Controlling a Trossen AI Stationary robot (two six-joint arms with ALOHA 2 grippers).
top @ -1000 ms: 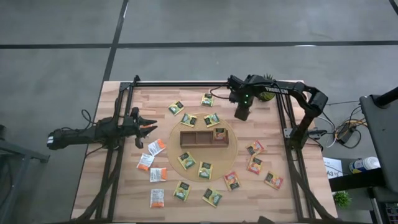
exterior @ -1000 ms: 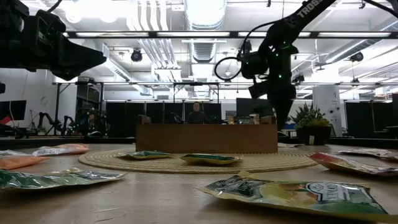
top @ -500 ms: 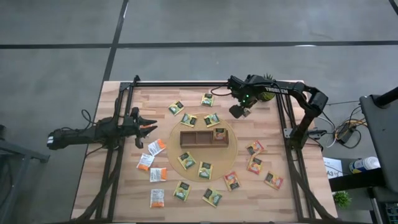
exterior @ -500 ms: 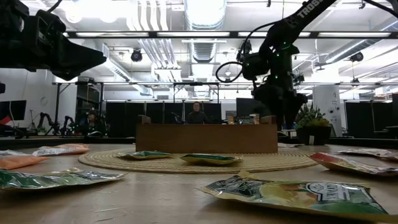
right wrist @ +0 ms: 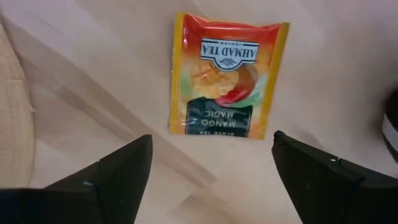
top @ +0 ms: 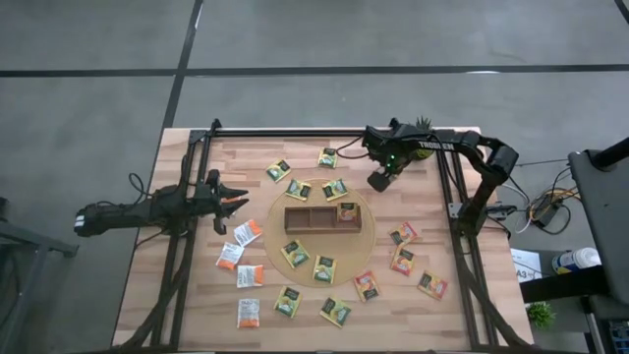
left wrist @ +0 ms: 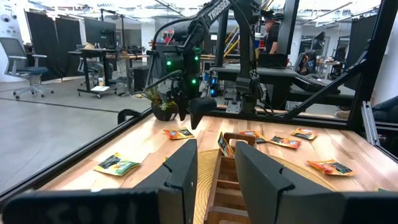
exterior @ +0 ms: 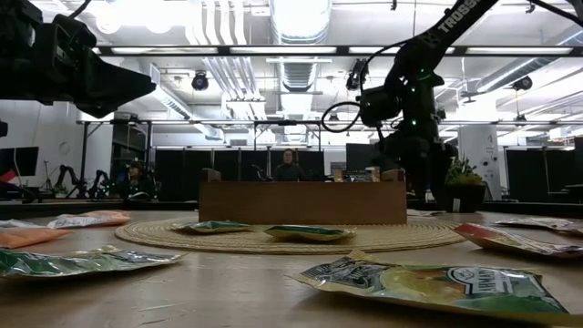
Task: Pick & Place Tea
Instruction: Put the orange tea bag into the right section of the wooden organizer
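My right gripper (top: 378, 181) points down, open, near the table's far right. A red-and-yellow tea sachet (right wrist: 225, 78) lies flat on the wood just below it, under the gap between the fingers, and touches neither. The left wrist view shows this sachet (left wrist: 178, 132) under the gripper (left wrist: 191, 115). A brown three-compartment tray (top: 308, 218) stands on a round woven mat (top: 295, 236), with one sachet (top: 347, 210) in its right compartment. My left gripper (top: 236, 197) waits level at the table's left, open and holding nothing.
Several more tea sachets lie flat around the mat, yellow-green ones (top: 298, 189) far and near, orange-white ones (top: 250, 275) near left, red ones (top: 403, 261) at the right. A small potted plant (top: 424, 124) stands at the far right corner. Black frame rails (top: 444, 187) border the table.
My right gripper has opened wide, rolled about the line it points along, and sunk a little toward the table over the sachet. My left arm and the sachets have kept still.
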